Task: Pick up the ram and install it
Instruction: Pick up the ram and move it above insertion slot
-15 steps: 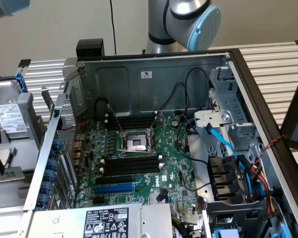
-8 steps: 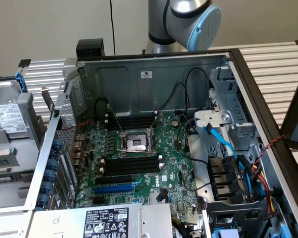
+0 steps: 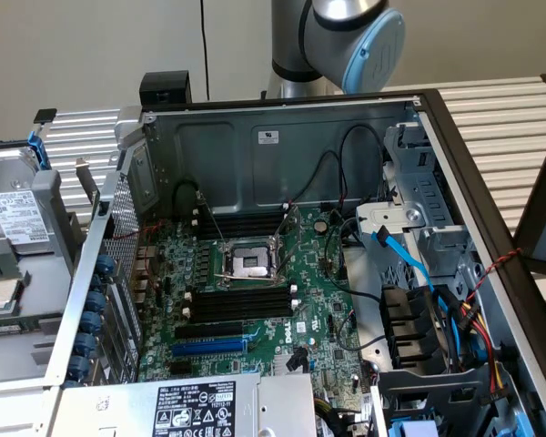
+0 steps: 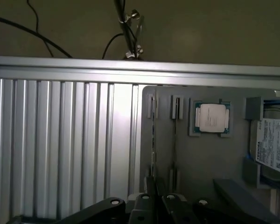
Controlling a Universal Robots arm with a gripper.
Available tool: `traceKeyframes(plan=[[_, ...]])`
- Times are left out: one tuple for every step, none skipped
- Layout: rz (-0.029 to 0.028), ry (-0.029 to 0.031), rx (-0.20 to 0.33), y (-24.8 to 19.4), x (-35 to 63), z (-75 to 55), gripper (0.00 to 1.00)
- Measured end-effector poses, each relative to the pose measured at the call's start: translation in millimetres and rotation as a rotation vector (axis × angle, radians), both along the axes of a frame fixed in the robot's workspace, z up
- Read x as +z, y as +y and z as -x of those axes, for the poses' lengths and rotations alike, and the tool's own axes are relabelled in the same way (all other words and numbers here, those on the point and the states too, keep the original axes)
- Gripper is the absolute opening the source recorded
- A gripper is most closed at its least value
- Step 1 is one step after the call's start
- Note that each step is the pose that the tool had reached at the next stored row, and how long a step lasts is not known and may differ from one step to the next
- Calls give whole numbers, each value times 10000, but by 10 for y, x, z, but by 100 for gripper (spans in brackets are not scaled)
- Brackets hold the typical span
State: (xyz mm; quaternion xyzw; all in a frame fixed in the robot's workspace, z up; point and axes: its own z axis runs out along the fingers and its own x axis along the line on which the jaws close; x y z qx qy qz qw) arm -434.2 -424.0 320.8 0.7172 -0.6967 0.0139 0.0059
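The open computer case lay on the ribbed aluminium table, its near end cut off by the exterior view's lower edge. Inside it, cables and a labelled metal box hid part of the motherboard. The long black memory slots beside the processor socket stood unfilled.

Of the arm we saw one grey joint with a pale blue cap, rising behind the case's back wall; the rest was out of frame.

In the wrist view the grey tray ran off the picture, and the hard drive on it was half cut away. The gripper hung over the tray's border with the table, a black shape in shadow. We could not tell how wide it stood or whether it gripped anything.

The ram stood on edge in a tray slot near a loose processor. It showed only as a thin line, which ran toward the gripper until we lost it in the dark.
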Motion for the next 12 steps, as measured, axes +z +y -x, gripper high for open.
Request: traceKeyframes(plan=[[-1, -2, 0, 0, 44, 0, 13], [-1, -2, 0, 0, 91, 0, 13], [0, 0, 0, -1, 136, 0, 13], [0, 0, 0, -1, 181, 0, 13], [-1, -1, 0, -1, 226, 0, 13], [0, 0, 0, -1, 271, 0, 13], [-1, -1, 0, -1, 316, 0, 13], [-1, -1, 0, -2, 365, 0, 13], [0, -1, 0, -2, 409, 0, 13], [-1, -1, 0, -2, 455, 0, 13], [0, 0, 0, -2, 500, 0, 13], [0, -1, 0, -2, 545, -1, 13]])
